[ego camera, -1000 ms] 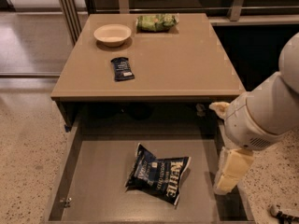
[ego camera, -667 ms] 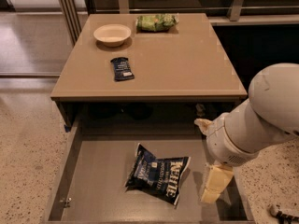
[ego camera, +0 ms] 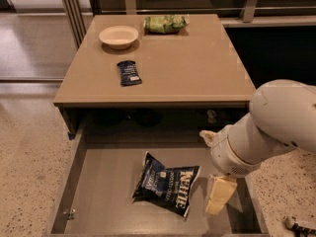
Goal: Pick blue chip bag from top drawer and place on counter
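Gripper (ego camera: 216, 205) mvd nearer blue chip bag (ego camera: 165, 185).

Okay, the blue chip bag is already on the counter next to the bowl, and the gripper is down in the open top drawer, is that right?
No. The camera view shows the blue chip bag lying in the open top drawer, not on the counter next to the bowl. The gripper is down in the drawer, beside the bag.
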